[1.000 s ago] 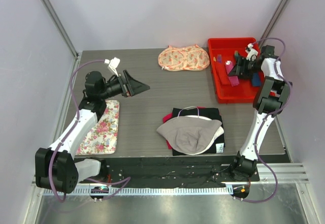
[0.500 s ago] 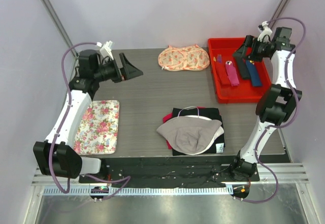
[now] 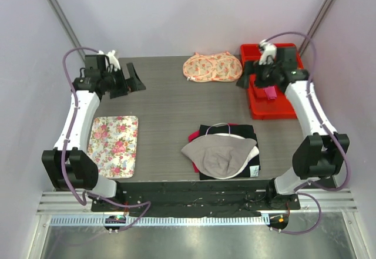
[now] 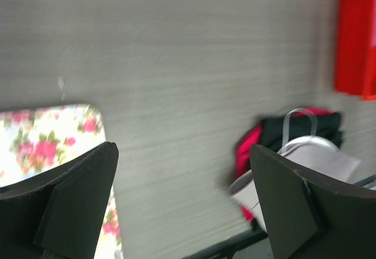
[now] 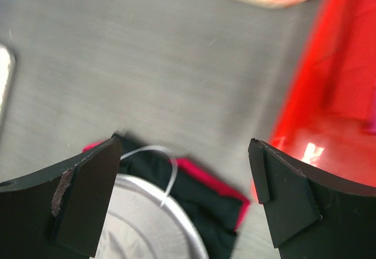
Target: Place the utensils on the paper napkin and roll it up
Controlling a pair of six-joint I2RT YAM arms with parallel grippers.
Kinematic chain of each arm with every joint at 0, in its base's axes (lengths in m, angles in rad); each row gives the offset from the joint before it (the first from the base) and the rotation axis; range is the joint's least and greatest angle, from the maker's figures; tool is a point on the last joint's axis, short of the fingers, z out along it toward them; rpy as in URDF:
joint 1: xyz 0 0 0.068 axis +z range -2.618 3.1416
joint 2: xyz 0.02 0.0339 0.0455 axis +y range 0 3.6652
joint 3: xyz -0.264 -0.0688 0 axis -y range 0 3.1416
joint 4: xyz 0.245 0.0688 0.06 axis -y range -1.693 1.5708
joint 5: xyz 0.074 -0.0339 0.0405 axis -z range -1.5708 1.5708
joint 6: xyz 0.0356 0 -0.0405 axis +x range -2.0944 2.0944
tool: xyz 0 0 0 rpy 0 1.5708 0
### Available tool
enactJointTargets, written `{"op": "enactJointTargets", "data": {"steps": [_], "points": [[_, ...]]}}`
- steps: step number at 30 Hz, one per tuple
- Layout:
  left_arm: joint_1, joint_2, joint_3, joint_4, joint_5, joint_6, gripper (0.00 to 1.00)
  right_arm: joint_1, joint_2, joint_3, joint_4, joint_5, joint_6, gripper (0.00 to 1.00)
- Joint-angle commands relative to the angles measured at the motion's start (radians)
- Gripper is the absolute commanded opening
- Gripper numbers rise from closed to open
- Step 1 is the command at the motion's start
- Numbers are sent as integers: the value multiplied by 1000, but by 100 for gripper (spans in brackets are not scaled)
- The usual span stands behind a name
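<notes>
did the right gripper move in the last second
Yes. The right gripper has swung left, from over the middle of the red tray to its left edge.

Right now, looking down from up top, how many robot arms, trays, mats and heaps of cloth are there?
Robot arms: 2, the left arm and the right arm
Red tray: 1
Flowery mat: 1
Cloth heaps: 2, the peach cloth and the grey-topped pile
Total: 6
</notes>
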Motion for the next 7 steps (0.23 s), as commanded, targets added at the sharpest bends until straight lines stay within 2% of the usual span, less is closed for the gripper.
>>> {"op": "enactJointTargets", "data": {"steps": [1, 7], "points": [[-2, -54, -127, -51, -104, 92, 100, 147, -103, -195, 124, 216, 17, 100], [-2, -126, -218, -36, -147, 118, 100, 182, -165, -336, 174, 213, 81, 100]]}}
